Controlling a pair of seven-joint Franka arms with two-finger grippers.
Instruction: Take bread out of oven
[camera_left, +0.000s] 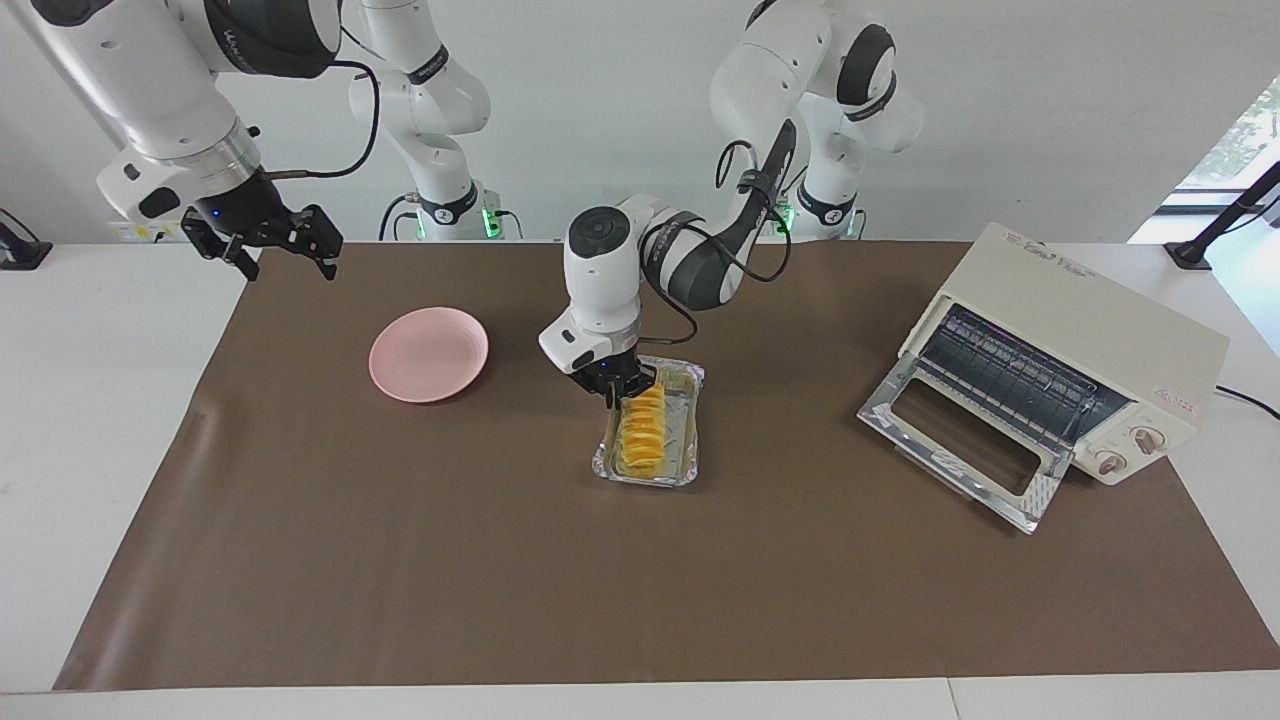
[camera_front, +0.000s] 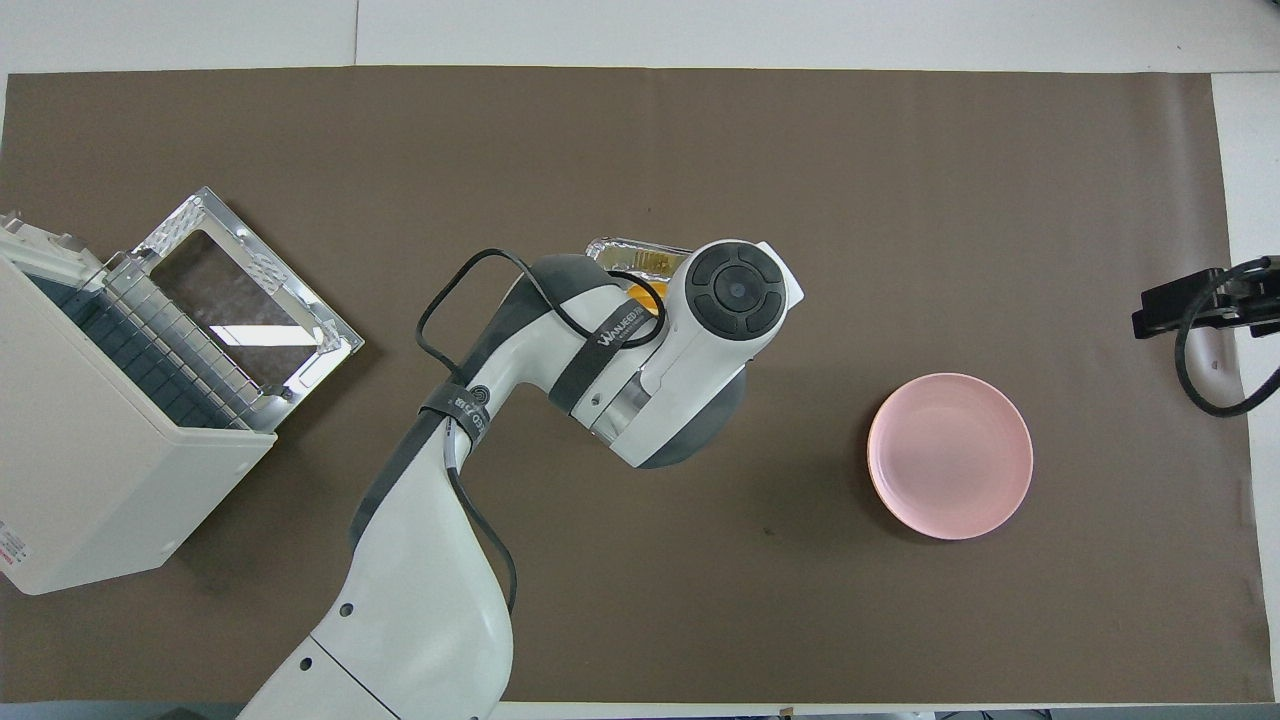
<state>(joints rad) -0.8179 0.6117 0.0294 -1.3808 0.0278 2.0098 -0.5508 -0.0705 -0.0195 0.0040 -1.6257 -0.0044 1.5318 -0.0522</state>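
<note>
- My left gripper (camera_left: 622, 385) is down at frame centre in the facing view, at the robot-side end of the bread (camera_left: 642, 432); fingers look narrowed at the foil tray's side rim, but I can't tell if they actually pinch.
- Bread lies in the foil tray (camera_left: 688, 430) on the brown mat (camera_left: 400, 560), centre frame, well apart from the oven (camera_left: 1080, 350).
- Oven at right of facing view, door dropped open, rack bare.
- Pink plate (camera_left: 429, 354) left of centre, nothing on it.
- Right gripper (camera_left: 268, 240) waits upper left, fingers spread, holding nothing.
- My read: bread is out of the oven already; what's left is probably lifting it to the plate.
</note>
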